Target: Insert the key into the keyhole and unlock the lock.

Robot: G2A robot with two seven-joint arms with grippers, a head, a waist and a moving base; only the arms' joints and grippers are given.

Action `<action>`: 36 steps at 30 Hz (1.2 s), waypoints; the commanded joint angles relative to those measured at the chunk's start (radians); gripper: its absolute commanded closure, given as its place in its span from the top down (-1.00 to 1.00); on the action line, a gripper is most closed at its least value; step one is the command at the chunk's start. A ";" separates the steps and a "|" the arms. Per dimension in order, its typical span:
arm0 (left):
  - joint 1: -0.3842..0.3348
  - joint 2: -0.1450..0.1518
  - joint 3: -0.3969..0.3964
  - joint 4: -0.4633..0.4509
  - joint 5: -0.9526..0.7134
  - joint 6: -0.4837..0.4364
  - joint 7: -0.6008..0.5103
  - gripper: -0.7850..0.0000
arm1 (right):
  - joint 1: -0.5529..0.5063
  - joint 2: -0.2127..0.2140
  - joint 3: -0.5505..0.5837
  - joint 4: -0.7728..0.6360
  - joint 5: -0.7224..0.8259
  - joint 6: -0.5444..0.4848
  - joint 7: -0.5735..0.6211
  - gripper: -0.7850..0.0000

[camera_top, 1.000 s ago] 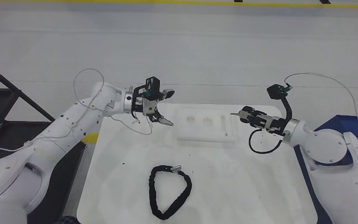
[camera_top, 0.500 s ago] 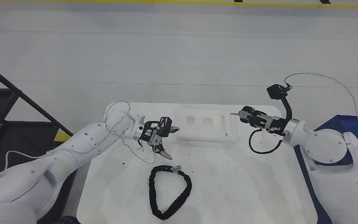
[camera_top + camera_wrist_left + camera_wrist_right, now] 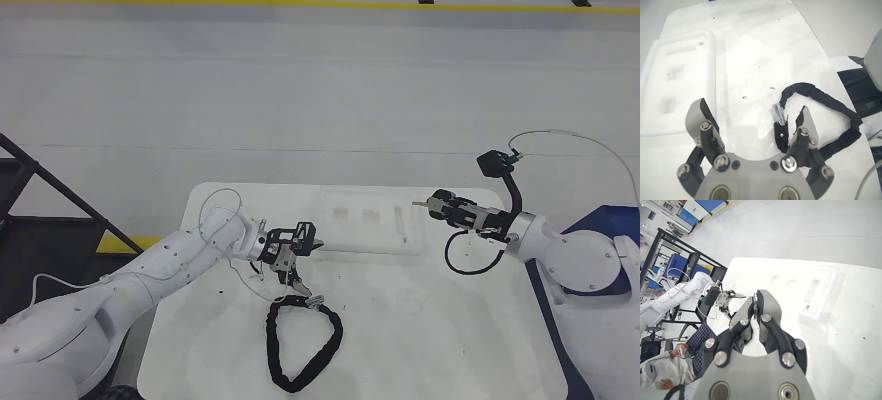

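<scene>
A black fabric-covered chain lock lies looped on the white table, its silver cylinder end toward the left arm. My left gripper is open just above that end. In the left wrist view the silver cylinder lies between the open fingers of the left gripper, close to one fingertip, and the chain curves away behind it. My right gripper hangs over the table's far right, shut on a small metal key held edge-on between its pads.
A white foam tray with rectangular recesses sits at the table's far edge between the arms, also seen beside the left gripper. Small dark specks dot the table. A black frame stands off the table's left side.
The left arm has swung from the table's far left corner toward the lock and lowered its open gripper over the silver cylinder end. The right arm and key have stayed still.
</scene>
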 commanded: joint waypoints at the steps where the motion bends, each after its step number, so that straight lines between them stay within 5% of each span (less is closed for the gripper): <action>1: 0.000 0.000 0.000 0.000 0.000 0.000 0.000 1.00 | 0.000 0.000 0.000 0.000 0.000 0.000 0.000 -1.00; 11: 0.027 0.008 -0.016 -0.004 -0.006 0.004 0.007 1.00 | 0.000 0.000 0.000 0.000 0.000 0.000 0.000 -1.00; 19: 0.130 0.048 -0.027 -0.008 0.120 0.037 0.178 1.00 | 0.000 0.000 0.000 0.000 0.000 0.000 0.000 -1.00; 24: 0.172 0.057 -0.030 -0.001 0.232 0.136 0.311 1.00 | 0.000 0.000 0.000 0.000 0.000 0.000 0.000 -1.00; 36: 0.201 0.002 -0.015 0.062 0.343 0.174 0.336 1.00 | 0.000 0.000 0.000 0.000 0.000 0.000 0.000 -1.00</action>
